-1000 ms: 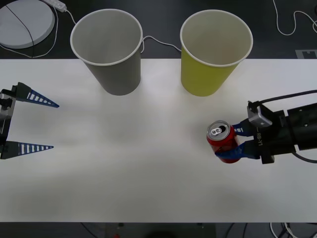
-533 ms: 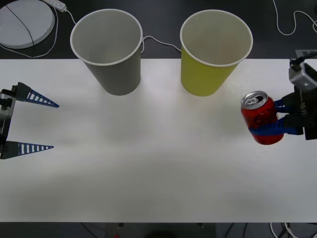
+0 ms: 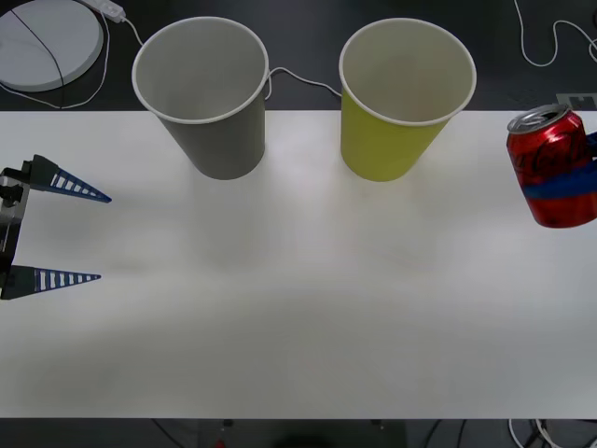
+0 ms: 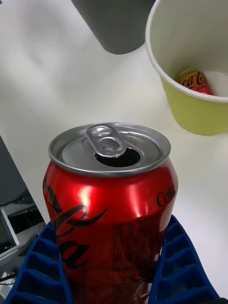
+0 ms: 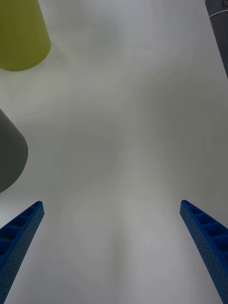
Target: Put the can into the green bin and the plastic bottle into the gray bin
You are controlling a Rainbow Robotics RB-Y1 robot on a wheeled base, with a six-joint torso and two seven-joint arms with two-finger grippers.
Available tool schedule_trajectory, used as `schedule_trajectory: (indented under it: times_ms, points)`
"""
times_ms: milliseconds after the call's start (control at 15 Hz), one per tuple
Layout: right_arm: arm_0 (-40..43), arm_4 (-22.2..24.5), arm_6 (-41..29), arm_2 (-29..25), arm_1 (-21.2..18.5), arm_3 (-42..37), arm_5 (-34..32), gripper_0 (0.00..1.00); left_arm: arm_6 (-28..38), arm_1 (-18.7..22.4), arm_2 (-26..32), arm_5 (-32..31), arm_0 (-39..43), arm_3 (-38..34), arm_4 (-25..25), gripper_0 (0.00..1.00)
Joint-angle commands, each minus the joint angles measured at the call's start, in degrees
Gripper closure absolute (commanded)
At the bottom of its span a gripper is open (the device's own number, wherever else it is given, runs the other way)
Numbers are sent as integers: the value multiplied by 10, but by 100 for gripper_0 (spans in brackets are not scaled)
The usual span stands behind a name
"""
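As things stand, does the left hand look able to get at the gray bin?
Probably yes. The left hand waits open at the table's left edge, holding nothing, and bare tabletop lies between it and the gray bin. The right hand holds the can far off.

Small red drink can with silver top (image 4: 111, 209): black script lettering on its side, only "Co" readable near one edge, the rest cut off by the curve; second red can (image 4: 195, 82) inside yellow-green paper cup (image 4: 199, 111): "Coca" script partly readable.
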Motion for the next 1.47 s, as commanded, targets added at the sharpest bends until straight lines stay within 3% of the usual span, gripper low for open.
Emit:
schedule_trajectory:
  times_ms: [67, 467, 800, 1000, 1467]
  points:
    - [-56, 40, -63, 18, -3, -15, 0, 100, 0, 0, 0, 0, 0, 0, 0, 0]
    - [-249, 117, -70, 203, 3, 45, 0, 100, 0, 0, 0, 0, 0, 0, 0, 0]
    - [-432, 156, -69, 363, 54, 183, 0, 100, 0, 0, 0, 0, 0, 0, 0, 0]
    - [-504, 218, -69, 412, 102, 250, 0, 100, 0, 0, 0, 0, 0, 0, 0, 0]
    - [-576, 349, -58, 418, 208, 374, 0, 100, 0, 0, 0, 0, 0, 0, 0, 0]
